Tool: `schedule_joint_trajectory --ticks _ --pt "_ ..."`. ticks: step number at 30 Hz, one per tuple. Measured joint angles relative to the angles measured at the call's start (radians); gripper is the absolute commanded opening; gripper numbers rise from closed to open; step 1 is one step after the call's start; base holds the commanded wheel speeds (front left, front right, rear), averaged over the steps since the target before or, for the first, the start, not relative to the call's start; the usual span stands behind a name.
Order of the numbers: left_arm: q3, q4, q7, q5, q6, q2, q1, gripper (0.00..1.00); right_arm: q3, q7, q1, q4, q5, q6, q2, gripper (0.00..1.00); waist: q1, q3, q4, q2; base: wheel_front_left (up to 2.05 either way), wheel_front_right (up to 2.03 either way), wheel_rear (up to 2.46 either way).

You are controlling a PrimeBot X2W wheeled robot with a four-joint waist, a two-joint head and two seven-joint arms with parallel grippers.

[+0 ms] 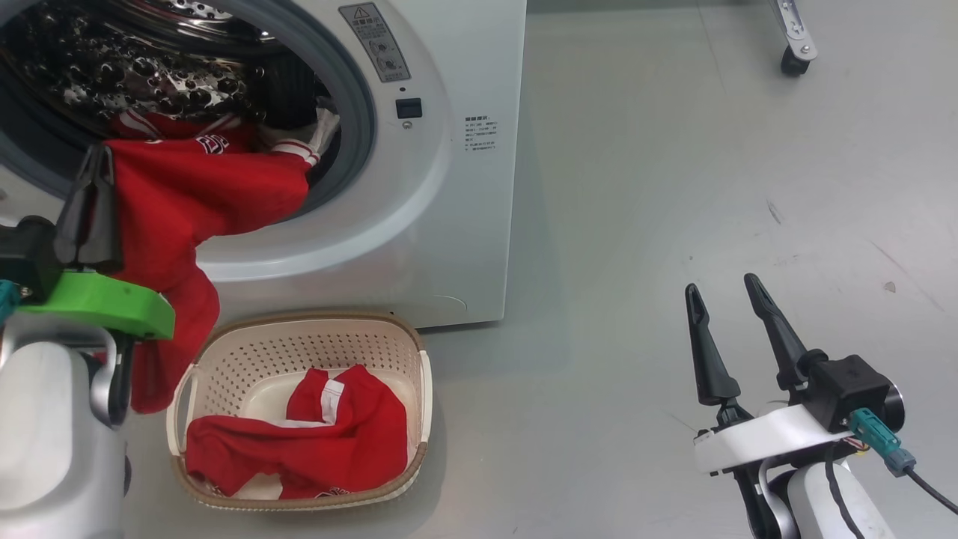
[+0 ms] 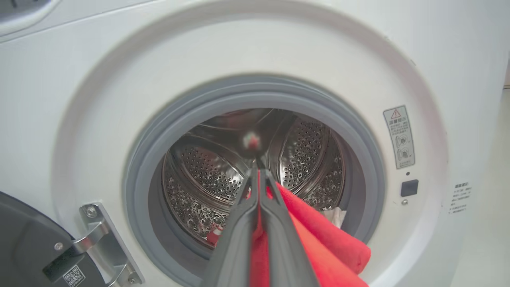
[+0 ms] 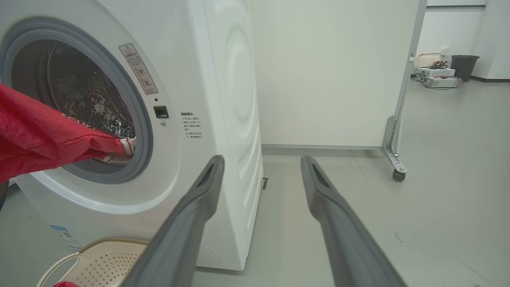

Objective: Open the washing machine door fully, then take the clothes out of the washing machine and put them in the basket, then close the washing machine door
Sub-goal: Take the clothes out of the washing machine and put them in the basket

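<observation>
The white washing machine [image 1: 449,187] stands open, and its door [image 2: 24,239] is swung aside at the lower left of the left wrist view. A red jersey [image 1: 194,195] trails out of the steel drum [image 2: 207,175] over the grey gasket and hangs down beside the basket [image 1: 299,320]. My left gripper [image 1: 93,161] is shut on this jersey in front of the drum mouth, with red cloth [image 2: 318,235] showing between the fingers. Another red garment with white trim [image 1: 314,442] lies in the basket. My right gripper [image 1: 722,288] is open and holds nothing, well above the floor to the machine's right.
Grey floor [image 1: 711,150] stretches to the right of the machine. A white partition [image 3: 338,71] on a caster [image 3: 397,174] stands behind it. Far back are a dark bin [image 3: 464,65] and some boxes.
</observation>
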Motion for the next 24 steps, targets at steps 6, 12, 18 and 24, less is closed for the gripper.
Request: schedule_joint_trajectory --ticks 6,12,18,24 --pt "0.033 -0.125 0.000 0.000 0.003 -0.007 0.023 0.00 -0.001 0.000 0.003 -0.004 -0.003 0.007 0.000 1.00 0.0000 0.003 0.005 0.0000 0.00 0.00 0.00" --pt "0.059 -0.284 -0.001 0.001 0.010 -0.028 0.034 0.00 0.000 0.000 0.006 -0.005 -0.005 0.008 0.000 1.00 0.0000 0.008 0.007 0.0000 0.00 0.00 0.00" --pt "0.067 -0.330 -0.006 0.003 0.010 -0.035 0.092 0.00 0.003 0.000 0.006 -0.005 -0.006 0.012 0.000 1.00 0.0000 0.012 0.001 0.0000 0.00 0.00 0.00" --pt "0.043 -0.300 -0.006 0.004 0.010 -0.051 0.164 0.00 0.010 0.000 0.007 -0.005 -0.006 0.017 0.000 1.00 0.0000 0.019 -0.009 0.0000 0.00 0.00 0.00"
